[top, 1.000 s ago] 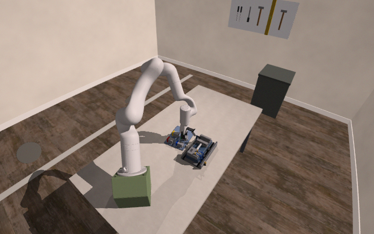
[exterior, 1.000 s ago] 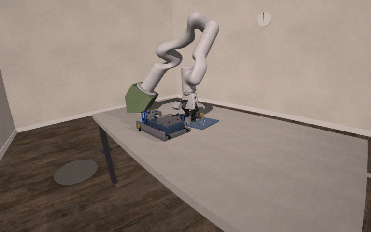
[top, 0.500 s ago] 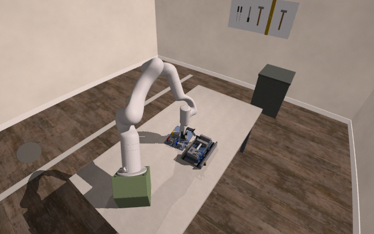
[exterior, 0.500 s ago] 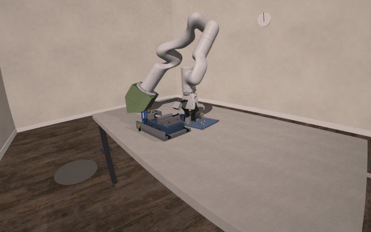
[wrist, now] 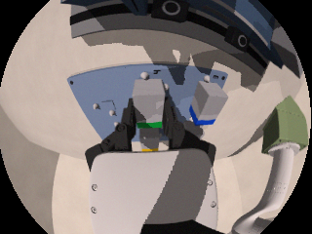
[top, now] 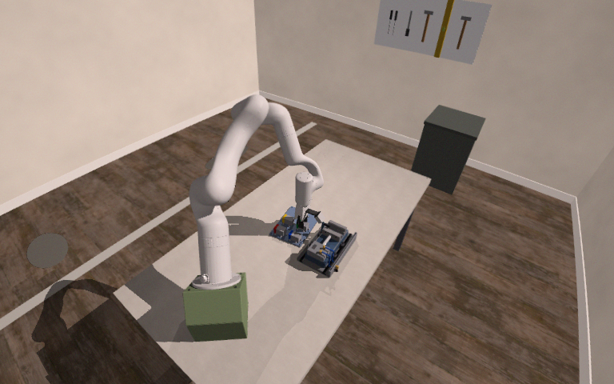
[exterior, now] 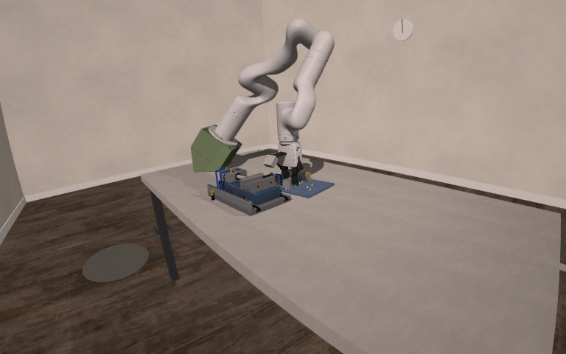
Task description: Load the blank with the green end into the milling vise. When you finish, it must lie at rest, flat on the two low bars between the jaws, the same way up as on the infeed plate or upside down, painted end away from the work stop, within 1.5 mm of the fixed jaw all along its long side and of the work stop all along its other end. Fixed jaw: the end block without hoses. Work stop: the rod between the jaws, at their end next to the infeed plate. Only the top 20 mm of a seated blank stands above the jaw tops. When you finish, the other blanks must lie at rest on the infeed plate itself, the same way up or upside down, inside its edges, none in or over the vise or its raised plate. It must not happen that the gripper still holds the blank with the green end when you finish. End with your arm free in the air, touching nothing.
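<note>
The claw (top: 301, 222) (exterior: 292, 182) (wrist: 148, 105) points downward, clamped on the green-ended blank (wrist: 148, 99) over the infeed plate (top: 277, 235) (exterior: 319, 189) (wrist: 88, 88), between the bench's (top: 253, 280) (exterior: 375, 250) long edges.

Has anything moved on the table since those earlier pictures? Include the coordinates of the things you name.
Nothing has visibly changed. The arm (top: 244, 145) (exterior: 317, 54) stands in the same pose, the gripper (top: 301, 224) (exterior: 292, 181) (wrist: 148, 105) is down at the blank with the green end (wrist: 148, 99), and the vise (top: 327, 245) (exterior: 257, 192) and the infeed plate (top: 292, 211) (exterior: 319, 189) (wrist: 85, 90) are where they were.
</note>
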`<state>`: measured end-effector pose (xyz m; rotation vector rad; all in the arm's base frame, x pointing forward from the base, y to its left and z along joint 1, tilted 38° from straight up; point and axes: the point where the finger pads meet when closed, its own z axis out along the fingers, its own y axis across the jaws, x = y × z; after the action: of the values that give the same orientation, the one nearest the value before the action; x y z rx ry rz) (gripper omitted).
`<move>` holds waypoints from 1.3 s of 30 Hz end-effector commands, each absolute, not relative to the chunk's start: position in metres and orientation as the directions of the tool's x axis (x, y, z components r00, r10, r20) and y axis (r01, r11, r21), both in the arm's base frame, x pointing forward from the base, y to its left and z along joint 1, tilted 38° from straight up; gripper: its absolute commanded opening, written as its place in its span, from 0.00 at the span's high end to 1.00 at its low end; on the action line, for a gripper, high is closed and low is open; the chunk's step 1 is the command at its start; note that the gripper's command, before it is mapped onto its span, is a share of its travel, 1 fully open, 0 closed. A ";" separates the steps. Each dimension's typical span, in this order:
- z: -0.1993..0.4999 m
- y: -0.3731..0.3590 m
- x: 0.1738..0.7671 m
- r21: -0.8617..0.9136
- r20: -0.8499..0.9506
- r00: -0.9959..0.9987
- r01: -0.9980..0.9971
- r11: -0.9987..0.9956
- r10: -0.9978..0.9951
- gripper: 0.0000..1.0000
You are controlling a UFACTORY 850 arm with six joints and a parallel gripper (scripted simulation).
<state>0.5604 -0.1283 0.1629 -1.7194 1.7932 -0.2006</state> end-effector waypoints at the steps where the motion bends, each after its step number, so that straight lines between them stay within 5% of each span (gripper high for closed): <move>1: 0.168 -0.131 0.558 -0.522 -0.334 0.058 -0.842 0.133 -0.941 1.00; 39: 0.224 -0.153 0.519 -0.522 -0.334 0.058 -0.842 0.133 -0.941 1.00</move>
<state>0.5220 -0.1506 0.2187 -1.7192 1.7932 -0.2013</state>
